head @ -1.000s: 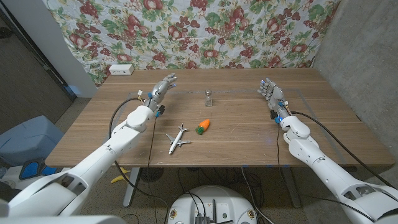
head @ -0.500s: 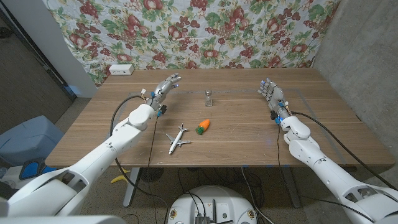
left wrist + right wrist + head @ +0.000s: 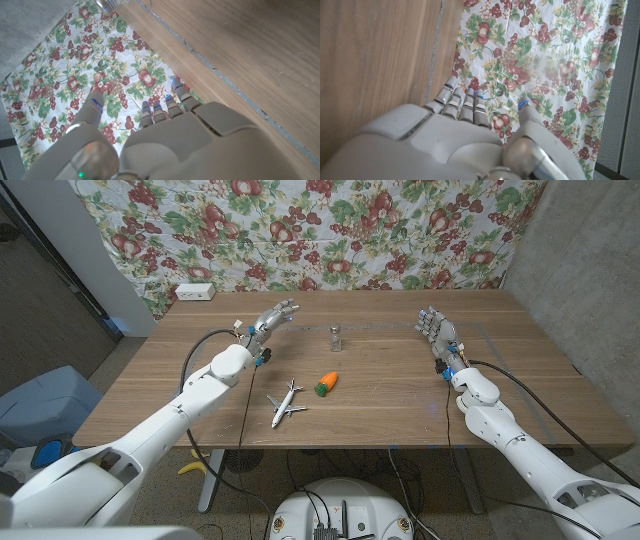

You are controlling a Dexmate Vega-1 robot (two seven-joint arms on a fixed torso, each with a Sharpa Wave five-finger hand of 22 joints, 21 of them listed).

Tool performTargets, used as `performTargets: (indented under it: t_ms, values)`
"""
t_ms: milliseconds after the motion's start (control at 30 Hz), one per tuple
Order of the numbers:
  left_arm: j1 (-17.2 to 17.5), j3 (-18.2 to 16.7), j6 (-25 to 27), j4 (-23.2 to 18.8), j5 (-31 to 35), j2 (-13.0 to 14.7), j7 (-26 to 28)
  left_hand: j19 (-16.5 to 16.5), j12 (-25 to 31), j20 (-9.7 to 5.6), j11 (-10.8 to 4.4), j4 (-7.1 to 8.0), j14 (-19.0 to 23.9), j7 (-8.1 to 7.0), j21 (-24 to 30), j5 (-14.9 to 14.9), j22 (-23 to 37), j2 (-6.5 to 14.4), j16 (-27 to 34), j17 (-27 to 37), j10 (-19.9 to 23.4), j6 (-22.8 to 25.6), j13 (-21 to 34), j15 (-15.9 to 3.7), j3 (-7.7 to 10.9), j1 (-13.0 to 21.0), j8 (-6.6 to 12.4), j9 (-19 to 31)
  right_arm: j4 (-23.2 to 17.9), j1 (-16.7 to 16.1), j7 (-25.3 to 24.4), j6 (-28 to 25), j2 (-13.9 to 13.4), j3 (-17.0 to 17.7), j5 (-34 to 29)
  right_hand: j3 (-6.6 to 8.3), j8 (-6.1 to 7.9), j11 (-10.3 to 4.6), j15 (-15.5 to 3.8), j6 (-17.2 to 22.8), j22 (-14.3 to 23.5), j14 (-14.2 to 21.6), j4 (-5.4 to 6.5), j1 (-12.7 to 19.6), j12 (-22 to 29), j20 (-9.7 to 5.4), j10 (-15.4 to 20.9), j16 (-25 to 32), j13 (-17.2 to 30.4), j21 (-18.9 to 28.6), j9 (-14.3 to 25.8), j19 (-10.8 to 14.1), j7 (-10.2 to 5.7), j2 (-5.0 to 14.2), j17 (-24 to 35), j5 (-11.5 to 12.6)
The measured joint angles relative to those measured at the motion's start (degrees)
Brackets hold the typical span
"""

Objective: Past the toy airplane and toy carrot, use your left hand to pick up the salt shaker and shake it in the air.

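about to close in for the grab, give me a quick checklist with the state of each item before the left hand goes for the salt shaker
1. Left hand holds nothing, fingers apart: ok.
2. Salt shaker stands upright on the table, apart from the left hand: ok.
3. Path from the left hand to the shaker: ok; toy airplane and toy carrot lie nearer the robot, off that line.
4. Left hand at the shaker's height: cannot tell.
5. Right hand is open and far to the side of the shaker: ok.
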Motion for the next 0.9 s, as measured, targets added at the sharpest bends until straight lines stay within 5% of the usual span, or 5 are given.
performTargets:
  t_ms: [900]
  values:
    - [-2.87,3.42,4.27,-1.18,5.68,0.44,-0.36,7.48,0.73,2.15,-0.45,-0.31,7.29,0.04,0.0,0.0,0.25,-2.92,0.89,0.28,4.95,3.34,0.3,-0.32,-0.17,7.03,2.65,0.27,-1.38,-1.0,-1.16,0.07,-0.45,0.27,-0.37,-0.23,0.0,0.32,0.21,0.51,0.0,0.19,0.24,0.0,0.43,0.09,0.93,0.0,0.01,-1.5,0.01,0.72,-0.1,0.0,-0.84,0.0]
